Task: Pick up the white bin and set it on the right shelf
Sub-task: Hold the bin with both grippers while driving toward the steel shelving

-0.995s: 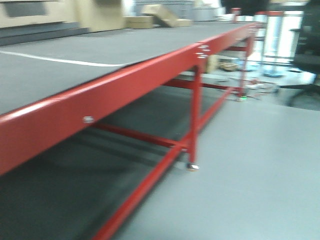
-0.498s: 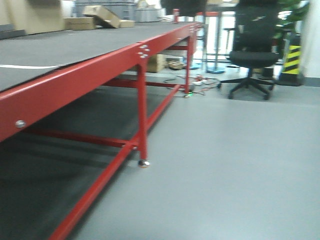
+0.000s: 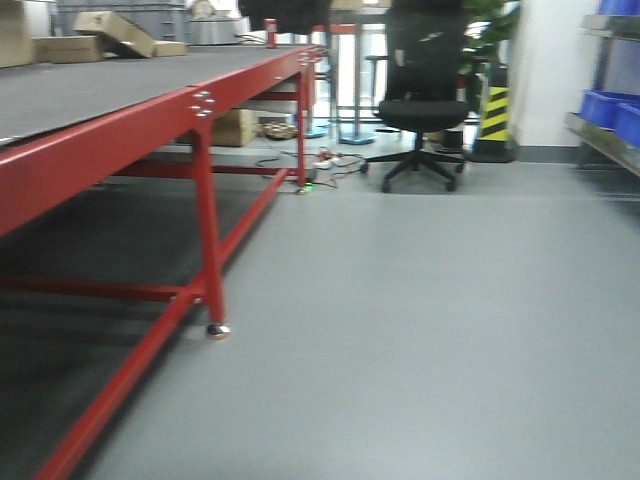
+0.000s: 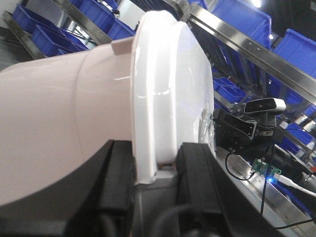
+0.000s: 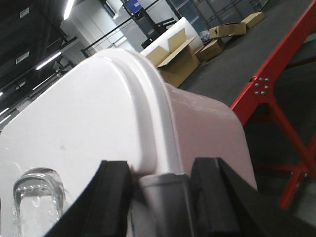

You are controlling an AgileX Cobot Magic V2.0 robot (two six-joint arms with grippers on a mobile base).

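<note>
The white bin fills both wrist views and is held between my two arms. Its pinkish-beige body point(image 4: 54, 113) and white lid point(image 4: 173, 84) show in the left wrist view. My left gripper point(image 4: 155, 165) is shut on the lid's rim. In the right wrist view the white lid point(image 5: 84, 128) and beige body point(image 5: 207, 133) show, and my right gripper point(image 5: 160, 185) is shut on the rim at the opposite end. The right shelf point(image 3: 600, 135) is a steel rack at the far right edge of the front view. The bin and grippers are out of the front view.
A long dark red table frame point(image 3: 205, 200) runs along the left, with cardboard boxes point(image 3: 115, 30) on its top. A black office chair point(image 3: 425, 95) and cables stand ahead on the grey floor. Blue bins point(image 3: 610, 108) sit on the rack, and more blue bins point(image 4: 291, 49) fill steel racks behind.
The front view has swung to the right. The red table has slid left, and the office chair, then the steel rack with blue bins, have come into view.
</note>
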